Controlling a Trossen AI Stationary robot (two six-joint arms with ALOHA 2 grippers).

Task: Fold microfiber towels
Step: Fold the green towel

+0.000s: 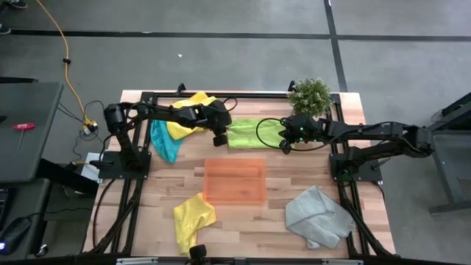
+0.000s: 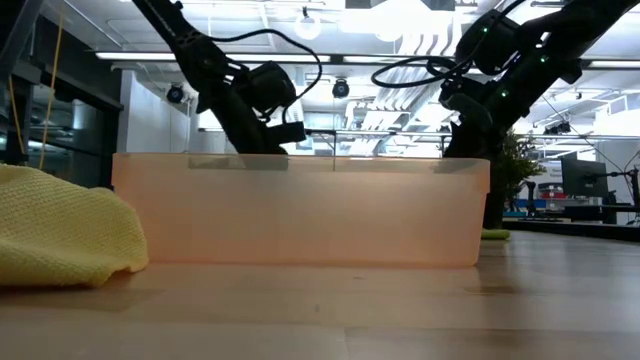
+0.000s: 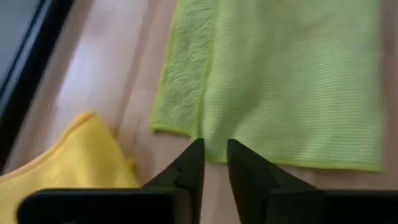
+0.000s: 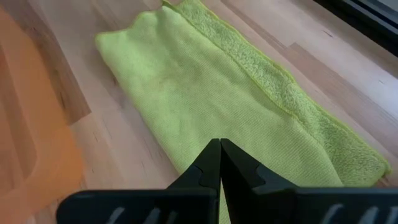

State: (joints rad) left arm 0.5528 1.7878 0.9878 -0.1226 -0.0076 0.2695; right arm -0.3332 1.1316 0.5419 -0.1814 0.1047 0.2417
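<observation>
A: Item under work?

B: The lime green folded microfiber towel [image 1: 254, 133], flat on the wooden slatted table [image 1: 243, 217] near its far edge, between the two grippers. Its fluffy fringe edge shows only in the wrist views.

A: Left gripper?

B: The left gripper [image 3: 214, 155] hovers at the towel's left end. Its fingers stand slightly parted, nothing between them; the tips lie over the towel's hem.

A: Right gripper?

B: The right gripper [image 4: 219, 149] is over the towel's right end, fingers pressed together. Whether cloth is pinched between the tips I cannot tell.

A: Other towels?

B: The high view shows a yellow crumpled towel [image 1: 190, 112] partly overlapping a teal-blue towel [image 1: 165, 141] under the left arm, a second yellow towel [image 1: 193, 218] at the near left, and a light grey rumpled towel [image 1: 318, 216] at the near right. The low view catches only the near yellow one and the arms above.

A: Anything else?

B: A translucent orange rectangular plastic tray [image 1: 235, 180] sits mid-table; a small bushy green potted plant [image 1: 310, 96] stands at the far right edge.

A: Labels or writing?

B: None legible in any view.
</observation>
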